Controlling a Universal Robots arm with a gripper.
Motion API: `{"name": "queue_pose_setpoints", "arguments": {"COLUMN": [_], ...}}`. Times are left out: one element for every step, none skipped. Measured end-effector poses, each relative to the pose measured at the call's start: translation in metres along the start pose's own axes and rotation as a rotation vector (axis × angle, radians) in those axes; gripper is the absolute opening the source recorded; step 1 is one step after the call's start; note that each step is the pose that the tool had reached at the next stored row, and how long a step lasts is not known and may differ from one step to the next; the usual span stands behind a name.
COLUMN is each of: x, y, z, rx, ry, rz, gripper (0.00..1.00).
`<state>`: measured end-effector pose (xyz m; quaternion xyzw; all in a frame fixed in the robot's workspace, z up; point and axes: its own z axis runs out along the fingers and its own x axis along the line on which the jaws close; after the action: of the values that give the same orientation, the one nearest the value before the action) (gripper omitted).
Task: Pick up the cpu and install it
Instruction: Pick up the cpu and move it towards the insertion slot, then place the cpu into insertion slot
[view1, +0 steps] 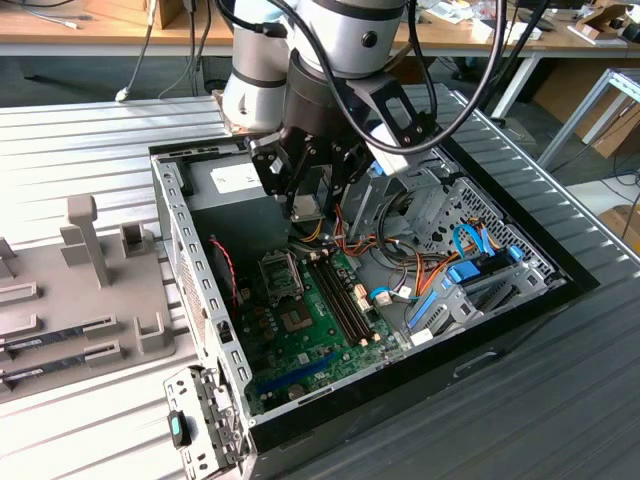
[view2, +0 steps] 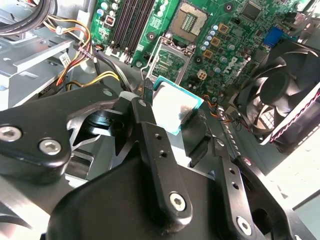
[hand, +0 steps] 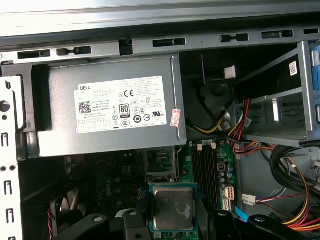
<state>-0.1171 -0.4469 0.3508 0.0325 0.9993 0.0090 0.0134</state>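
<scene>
Above the board (view1: 312, 312) inside the open case (view1: 480, 352), we've got the gripper (view1: 305, 203) clenched on the cpu (hand: 172, 207), pinched by two opposite edges, silvery top up. It hangs clear of the socket (view1: 280, 270), not seated, close beside the grey power supply (hand: 110, 105).
</scene>
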Motion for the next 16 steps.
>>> {"name": "queue_pose_setpoints", "arguments": {"x": [0.0000, 0.0000, 0.0000, 0.0000, 0.0000, 0.0000, 0.0000, 0.0000, 0.0000, 0.0000, 0.0000, 0.0000, 0.0000, 0.0000, 0.0000, 0.0000], "y": [-0.0001, -0.0002, -0.0004, -0.0005, -0.0007, -0.0009, -0.0010, -0.0012, -0.0014, -0.0015, -0.0016, -0.0017, -0.0018, -0.0019, -0.0021, -0.0022], "z": [0.0002, 0.0003, 0.0006, 0.0009, 0.0012, 0.0016, 0.0018, 0.0021, 0.0024, 0.0026, 0.0027, 0.0030, 0.0031, 0.0033, 0.0035, 0.0036], "rx": [0.0000, 0.0001, 0.0001, 0.0001, 0.0001, 0.0000, 0.0001, 0.0000, 0.0000, 0.0000, 0.0001, 0.0000, 0.0000, 0.0001, 0.0001, 0.0001], "ry": [-0.0001, 0.0000, 0.0000, 0.0000, 0.0000, 0.0000, 0.0000, 0.0000, 0.0000, 0.0000, 0.0000, 0.0000, 0.0000, 0.0000, 0.0000, 0.0000], "rz": [0.000, 0.000, 0.000, 0.000, 0.000, 0.000, 0.000, 0.000, 0.000, 0.000, 0.000, 0.000, 0.000, 0.000, 0.000, 0.000], "gripper": [0.47, 0.47, 0.47, 0.47, 0.47, 0.47, 0.47, 0.47, 0.47, 0.47, 0.47, 0.47, 0.47, 0.47, 0.47, 0.47]}}
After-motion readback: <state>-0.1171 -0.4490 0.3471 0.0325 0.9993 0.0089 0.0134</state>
